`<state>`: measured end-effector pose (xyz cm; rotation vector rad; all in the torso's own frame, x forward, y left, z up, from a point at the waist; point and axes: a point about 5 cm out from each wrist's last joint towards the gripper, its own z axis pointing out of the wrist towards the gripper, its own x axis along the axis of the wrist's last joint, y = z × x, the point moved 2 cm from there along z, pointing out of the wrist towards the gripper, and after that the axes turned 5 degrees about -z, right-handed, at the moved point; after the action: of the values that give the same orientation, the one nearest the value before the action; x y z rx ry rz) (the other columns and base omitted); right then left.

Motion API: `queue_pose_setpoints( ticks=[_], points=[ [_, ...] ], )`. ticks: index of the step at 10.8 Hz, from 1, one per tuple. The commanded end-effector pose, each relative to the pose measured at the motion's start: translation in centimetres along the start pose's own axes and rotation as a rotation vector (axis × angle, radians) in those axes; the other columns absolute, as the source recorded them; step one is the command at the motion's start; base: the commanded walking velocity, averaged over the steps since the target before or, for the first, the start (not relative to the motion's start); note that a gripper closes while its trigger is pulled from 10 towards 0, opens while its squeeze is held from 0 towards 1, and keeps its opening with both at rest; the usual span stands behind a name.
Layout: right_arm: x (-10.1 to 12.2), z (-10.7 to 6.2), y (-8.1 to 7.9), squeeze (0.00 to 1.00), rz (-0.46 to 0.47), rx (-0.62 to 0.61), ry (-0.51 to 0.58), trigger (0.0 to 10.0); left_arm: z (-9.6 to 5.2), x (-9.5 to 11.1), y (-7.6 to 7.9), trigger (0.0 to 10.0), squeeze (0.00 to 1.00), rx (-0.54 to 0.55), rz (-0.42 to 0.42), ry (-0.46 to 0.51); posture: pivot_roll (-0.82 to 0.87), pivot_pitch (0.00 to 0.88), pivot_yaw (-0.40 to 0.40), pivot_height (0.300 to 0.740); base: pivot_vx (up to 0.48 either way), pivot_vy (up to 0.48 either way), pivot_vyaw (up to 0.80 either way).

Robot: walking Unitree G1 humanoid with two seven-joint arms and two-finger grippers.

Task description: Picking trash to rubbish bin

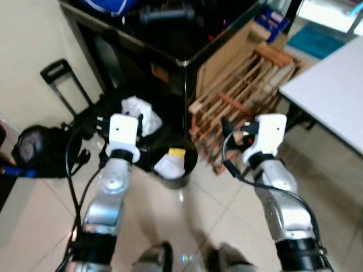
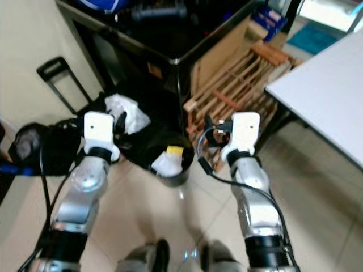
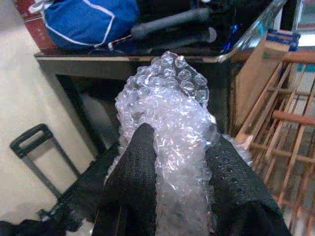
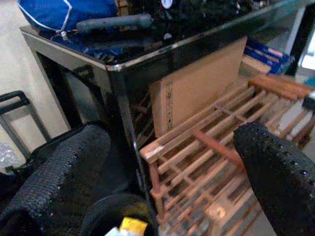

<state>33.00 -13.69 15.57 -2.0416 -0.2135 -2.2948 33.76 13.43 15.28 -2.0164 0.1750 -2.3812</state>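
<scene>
Left tool clenched on a crinkly, knobbly wad of clear bubble wrap, just left of the round black bin. Right tool spread wide, knurled black fingers apart, near slatted wooden racks.

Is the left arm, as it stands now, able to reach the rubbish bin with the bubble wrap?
Probably yes: the left gripper, shut on the bubble wrap, sits just beside the open rubbish bin, nothing between them.
</scene>
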Motion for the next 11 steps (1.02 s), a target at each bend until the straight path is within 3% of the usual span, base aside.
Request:
queue_pose_setpoints(
  ticks=[1,2,11],
  points=[
    [-0.37,-0.28,0.0,0.0,-0.008,0.003,-0.012,10.0,-0.19,-0.2,0.29,10.0,0.0,-0.005,0.004,-0.008,0.0,0.235,0.039,0.74,0.349,0.0,0.8],
    [-0.38,-0.29,-0.01,0.0,0.0,0.001,-0.01,10.0,-0.19,-0.2,0.29,10.0,0.0,-0.005,0.004,-0.007,0.0,0.233,0.039,0.74,0.334,0.0,0.8],
    [-0.47,-0.27,0.2,0.0,0.023,-0.011,-0.013,10.0,-0.28,-0.26,0.89,10.0,0.0,-0.033,-0.015,-0.007,0.0,0.233,0.039,0.74,0.0,0.0,0.0]
  ],
)
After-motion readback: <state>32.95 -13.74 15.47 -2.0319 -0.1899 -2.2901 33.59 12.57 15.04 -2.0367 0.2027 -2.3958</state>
